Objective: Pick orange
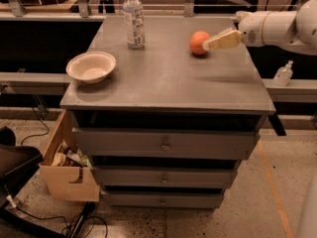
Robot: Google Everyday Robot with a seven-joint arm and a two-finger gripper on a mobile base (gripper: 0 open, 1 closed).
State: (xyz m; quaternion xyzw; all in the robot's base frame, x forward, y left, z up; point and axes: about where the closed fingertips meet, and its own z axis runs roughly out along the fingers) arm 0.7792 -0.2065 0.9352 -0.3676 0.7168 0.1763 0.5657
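Tool [208,44] at orange's [198,42] right side on cabinet [168,83]; bottle [133,19] label unreadable.

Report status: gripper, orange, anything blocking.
Gripper alongside orange, contact unclear. Orange sits on cabinet top. Bottle and bowl stand apart, not blocking.

Matt grey metal counter [168,83], smooth top. Smooth-skinned, bright round orange [197,40]. Matt cream plastic gripper [208,45] near the orange. Clear plastic bottle [133,19]. Matt cream bowl [91,67].
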